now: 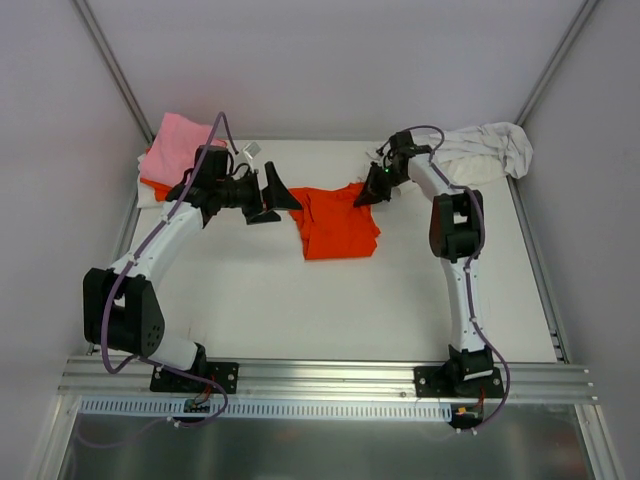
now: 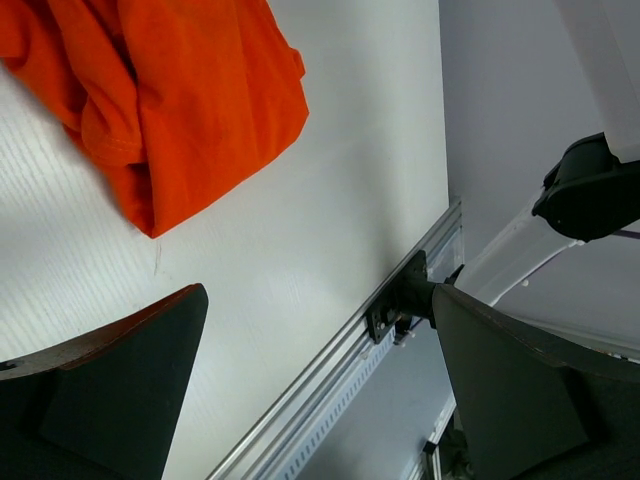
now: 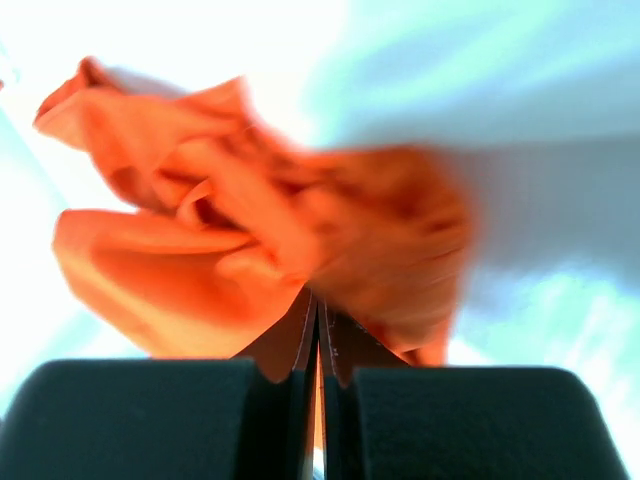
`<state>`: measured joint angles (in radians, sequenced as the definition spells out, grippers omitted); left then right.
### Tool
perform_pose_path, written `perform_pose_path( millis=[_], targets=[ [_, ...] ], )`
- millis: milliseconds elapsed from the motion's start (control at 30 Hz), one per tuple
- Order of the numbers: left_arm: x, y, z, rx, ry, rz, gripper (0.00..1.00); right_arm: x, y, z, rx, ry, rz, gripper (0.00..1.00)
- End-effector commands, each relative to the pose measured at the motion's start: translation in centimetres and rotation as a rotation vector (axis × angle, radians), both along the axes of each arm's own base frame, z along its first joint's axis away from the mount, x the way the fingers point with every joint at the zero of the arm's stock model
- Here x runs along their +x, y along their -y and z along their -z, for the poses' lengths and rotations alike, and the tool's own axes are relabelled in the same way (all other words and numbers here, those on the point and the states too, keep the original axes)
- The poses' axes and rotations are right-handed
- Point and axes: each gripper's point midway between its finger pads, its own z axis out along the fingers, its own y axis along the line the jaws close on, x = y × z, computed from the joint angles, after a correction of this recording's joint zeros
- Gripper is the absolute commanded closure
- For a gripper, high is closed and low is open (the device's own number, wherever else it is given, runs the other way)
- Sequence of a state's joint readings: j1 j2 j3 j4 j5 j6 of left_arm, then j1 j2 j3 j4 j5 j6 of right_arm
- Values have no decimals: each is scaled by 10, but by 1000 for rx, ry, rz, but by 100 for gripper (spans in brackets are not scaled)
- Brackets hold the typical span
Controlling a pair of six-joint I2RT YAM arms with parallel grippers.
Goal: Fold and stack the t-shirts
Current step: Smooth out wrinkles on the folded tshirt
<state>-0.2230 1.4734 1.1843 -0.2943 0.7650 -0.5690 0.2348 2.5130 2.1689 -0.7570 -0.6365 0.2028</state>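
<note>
One orange shirt (image 1: 338,228), edge clamped in right gripper (image 1: 371,192); left gripper (image 1: 272,197) fingers spread wide, holding nothing, near shirt.

Table (image 1: 300,310) lies bare before orange shirt (image 1: 338,228); pink pile (image 1: 182,140), white pile (image 1: 490,150) block far corners.

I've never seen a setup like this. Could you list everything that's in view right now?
orange t-shirt: one, bright orange, crumpled mid-table, far edge lifted.
pink t-shirt: one, light pink, on top of a pile in the far left corner.
orange cloth: one piece, orange, showing under the pink t-shirt.
white cloth: count unclear, white, bunched in the far right corner.
table: one, white.
rail: one, silver metal, near edge, under both arm bases.
left gripper: one, black, open and empty, left of the orange t-shirt.
right gripper: one, black, shut on the orange t-shirt.
</note>
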Motion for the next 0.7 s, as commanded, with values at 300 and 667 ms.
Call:
perform_pose_path(
  millis=[300,667],
  targets=[
    [19,10,13,44,58,33,1,-4,12,-60,-16,150,28,1],
    [74,56,38,-18,25,147,4,-53,48,-152,-67,310,21,0]
  ],
)
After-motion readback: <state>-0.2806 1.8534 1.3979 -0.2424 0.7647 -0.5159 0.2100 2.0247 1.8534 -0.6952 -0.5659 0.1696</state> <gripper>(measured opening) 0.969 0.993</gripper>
